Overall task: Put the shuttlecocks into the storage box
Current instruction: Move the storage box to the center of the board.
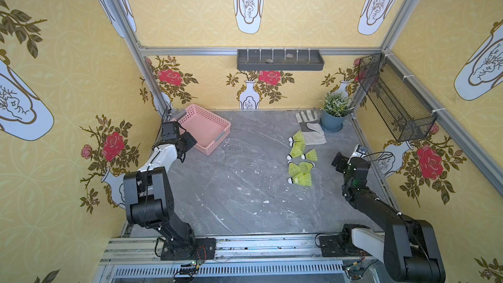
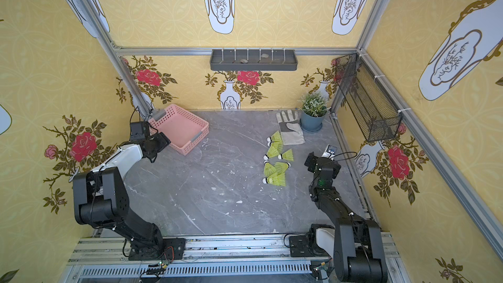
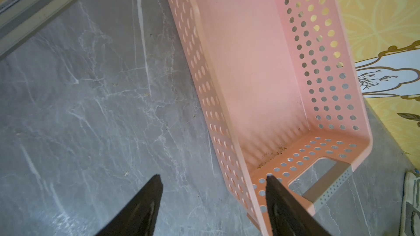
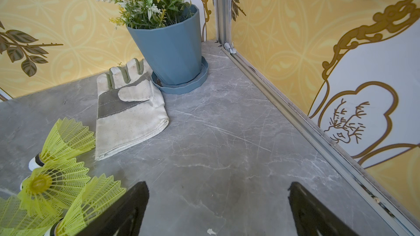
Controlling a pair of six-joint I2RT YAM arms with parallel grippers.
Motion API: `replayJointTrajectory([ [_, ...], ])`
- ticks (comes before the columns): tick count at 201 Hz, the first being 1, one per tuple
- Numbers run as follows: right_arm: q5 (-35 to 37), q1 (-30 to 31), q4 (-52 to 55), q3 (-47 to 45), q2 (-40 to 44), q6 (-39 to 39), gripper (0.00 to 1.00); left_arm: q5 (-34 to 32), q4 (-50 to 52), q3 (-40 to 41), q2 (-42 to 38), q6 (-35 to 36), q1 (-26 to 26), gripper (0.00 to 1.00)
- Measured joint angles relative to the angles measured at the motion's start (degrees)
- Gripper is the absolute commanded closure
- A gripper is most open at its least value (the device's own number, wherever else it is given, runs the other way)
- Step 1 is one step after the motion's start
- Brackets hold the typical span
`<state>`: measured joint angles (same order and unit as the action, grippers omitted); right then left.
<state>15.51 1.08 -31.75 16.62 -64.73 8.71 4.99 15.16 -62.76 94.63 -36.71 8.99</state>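
Pink plastic is the nearest thing to my left gripper. Its fingers stand apart and empty, straddling the near corner of the storage box. One fingertip is over bare table outside the long perforated wall and the other over the box's inside by the grey tab. I cannot see either pad touching the wall. The box holds nothing.

My right gripper hangs spread wide and empty over the grey table. Just beside it, on the side toward my left arm, lie the shuttlecocks, bunched with their skirts overlapping. All of them are well apart from the box, across the table. Ahead of that gripper lies a work glove, its cuff right against the farthest shuttlecock, and beyond it a blue plant pot in the corner.

The risks, as I judge them:
- If my left fingers clamp the thin wall and pull, the light box could tip or skid.
- If I squeeze a mesh skirt rather than a cork, it may crumple or spring out.
- Lifting one shuttlecock from the tangle could drag a neighbour along, or snag the glove.
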Motion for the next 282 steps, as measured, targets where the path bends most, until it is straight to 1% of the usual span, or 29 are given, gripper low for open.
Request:
replayJointTrajectory([
  [14, -0.04, 0.02, 0.0, 0.0, -0.2, -0.02, 0.03, 0.72, 0.44, -0.98, 1.2, 0.28, 0.0, 0.31],
  [39, -0.11, 0.04, 0.0, 0.0, -0.46, -0.11, 0.02, 1.46, 0.59, -2.91, 3.45, 0.63, 0.07, 0.33],
  [64, -0.28, 0.04, 0.0, 0.02, -0.61, -0.24, 0.02, 2.36, 1.05, -4.46, 5.4, 0.74, 0.11, 0.38],
  [81, -0.33, 0.04, 0.0, 0.04, -0.61, -0.44, 0.02, 2.84, 1.36, -5.4, 6.51, 0.79, 0.09, 0.44],
  [113, -1.18, 0.22, 0.0, 0.07, -0.5, -0.85, 0.02, 4.07, 1.86, -6.78, 8.13, 1.03, 0.09, 0.61],
  [129, -1.36, 0.35, 0.02, 0.13, -0.48, -0.87, 0.02, 4.48, 2.14, -6.91, 8.33, 1.18, 0.09, 0.67],
  [153, -1.36, 0.7, 0.02, 0.35, -0.42, -1.05, 0.02, 5.09, 2.78, -7.43, 8.76, 1.51, 0.09, 0.68],
  [168, -1.4, 1.05, 0.02, 0.35, -0.42, -1.25, 0.03, 5.2, 3.26, -8.02, 9.31, 1.79, 0.09, 0.71],
  [184, -1.38, 1.18, 0.02, 0.37, -0.42, -1.27, 0.02, 5.86, 3.3, -8.61, 10.14, 2.23, 0.09, 0.8],
  [207, -1.31, 1.51, 0.02, 0.44, -0.42, -1.31, 0.03, 6.91, 3.3, -8.79, 10.45, 2.19, 0.09, 0.88],
  [227, -1.31, 1.53, 0.02, 0.44, -0.42, -1.31, 0.03, 8.02, 3.37, -8.52, 10.1, 2.32, 0.11, 0.92],
  [235, -1.31, 1.55, 0.02, 0.44, -0.42, -1.31, 0.02, 8.39, 3.69, -8.33, 9.79, 3.54, 0.09, 0.92],
  [245, -1.29, 1.62, 0.04, 0.44, -0.42, -1.33, 0.03, 10.19, 4.66, -8.15, 9.44, 4.28, -0.02, 0.93],
  [282, -1.27, 1.9, 0.04, 0.46, -0.42, -1.49, 0.02, 10.97, 7.17, -5.6, 5.44, 6.4, -1.73, 0.94],
])
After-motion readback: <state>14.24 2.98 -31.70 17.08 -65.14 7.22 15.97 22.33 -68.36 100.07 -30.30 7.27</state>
